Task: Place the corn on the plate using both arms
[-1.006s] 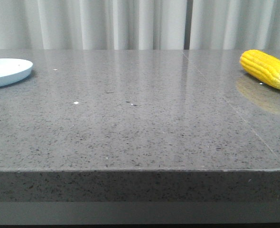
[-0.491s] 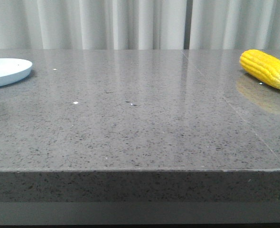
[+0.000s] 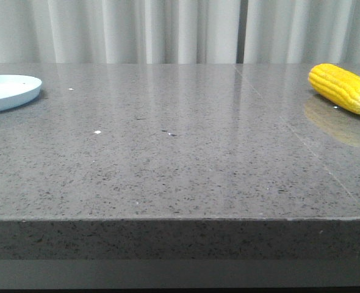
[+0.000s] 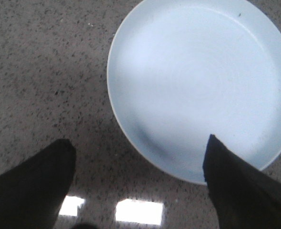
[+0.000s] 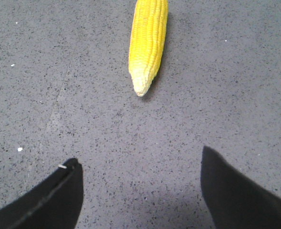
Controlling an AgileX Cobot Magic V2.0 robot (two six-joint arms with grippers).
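The yellow corn (image 3: 343, 88) lies on the grey table at the far right edge of the front view. In the right wrist view the corn (image 5: 147, 41) points its pale tip toward my right gripper (image 5: 139, 157), which hangs open above bare table, a short way from the tip. The white plate (image 3: 9, 91) rests at the far left, cut by the frame edge. From the left wrist the plate (image 4: 197, 81) shows empty, with a dark speck near its rim. My left gripper (image 4: 139, 145) is open, one finger over the plate's near rim. Neither arm appears in the front view.
The speckled grey stone table (image 3: 168, 159) has a seam line running diagonally on the right side (image 3: 302, 143). Its front edge (image 3: 168, 218) runs across the front view. Pale curtains (image 3: 168, 30) hang behind. A few white crumbs (image 3: 97, 132) dot the surface.
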